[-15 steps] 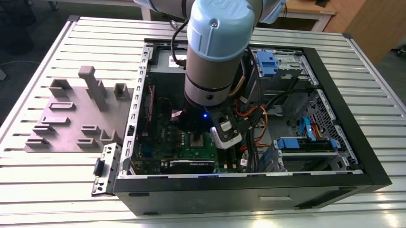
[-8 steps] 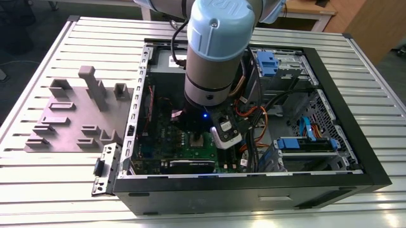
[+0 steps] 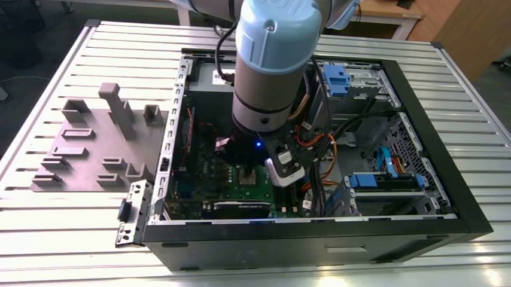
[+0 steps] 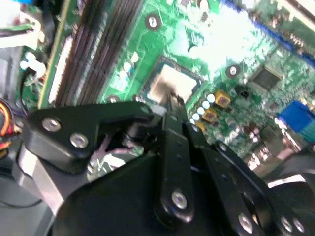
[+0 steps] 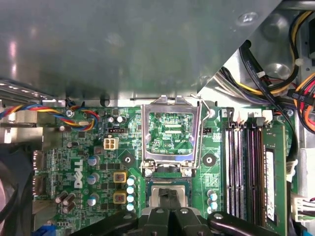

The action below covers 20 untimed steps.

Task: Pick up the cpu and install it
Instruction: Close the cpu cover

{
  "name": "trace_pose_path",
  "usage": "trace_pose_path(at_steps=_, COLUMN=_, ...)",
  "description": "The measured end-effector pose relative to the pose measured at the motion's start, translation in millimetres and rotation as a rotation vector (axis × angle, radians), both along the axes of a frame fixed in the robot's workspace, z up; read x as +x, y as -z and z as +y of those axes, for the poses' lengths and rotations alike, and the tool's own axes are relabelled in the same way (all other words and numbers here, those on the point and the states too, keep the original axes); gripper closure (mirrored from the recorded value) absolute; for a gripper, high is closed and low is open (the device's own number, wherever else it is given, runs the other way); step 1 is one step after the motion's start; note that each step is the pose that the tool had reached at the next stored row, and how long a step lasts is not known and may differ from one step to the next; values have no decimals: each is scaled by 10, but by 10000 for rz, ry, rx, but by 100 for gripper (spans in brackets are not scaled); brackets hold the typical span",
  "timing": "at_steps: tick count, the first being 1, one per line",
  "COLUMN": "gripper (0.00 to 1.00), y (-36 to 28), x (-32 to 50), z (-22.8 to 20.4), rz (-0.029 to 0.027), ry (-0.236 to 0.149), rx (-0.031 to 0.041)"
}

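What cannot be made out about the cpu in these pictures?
- First wrist view: the end effector covers part of the cpu.
- Second wrist view: whether the end effector holds the cpu; its own body blocks the contact.
- Exterior view: the arm covers the middle of the motherboard.

1. One robot arm [image 3: 267,66], pale blue and grey.
2. One gripper [image 5: 169,194], black, on that arm.
3. One cpu [image 4: 170,78], square with a silver-grey top.
4. One motherboard [image 5: 88,147], green.
5. One socket frame [image 5: 144,132], shiny metal, on the motherboard.
6. Two yellow square parts [image 5: 119,177] on the motherboard, counted in the first wrist view.
7. One computer case [image 3: 319,248], black, lying open.
8. One grey tray [image 3: 80,149] with several pockets.
9. One table [image 3: 119,54], of pale metal slats.
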<state>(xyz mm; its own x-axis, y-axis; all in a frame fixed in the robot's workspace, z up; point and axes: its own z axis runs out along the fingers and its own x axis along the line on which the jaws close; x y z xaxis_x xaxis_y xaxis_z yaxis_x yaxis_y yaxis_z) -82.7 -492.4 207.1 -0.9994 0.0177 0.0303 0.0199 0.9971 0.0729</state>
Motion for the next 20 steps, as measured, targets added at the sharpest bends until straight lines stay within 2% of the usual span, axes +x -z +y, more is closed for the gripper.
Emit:
trace_pose_path(at_steps=6, gripper=89, y=-59, x=0, z=0, rz=0, ry=0, rx=-4)
trace_pose_path(at_steps=20, gripper=89, y=-257, x=0, z=0, rz=0, ry=0, rx=-8)
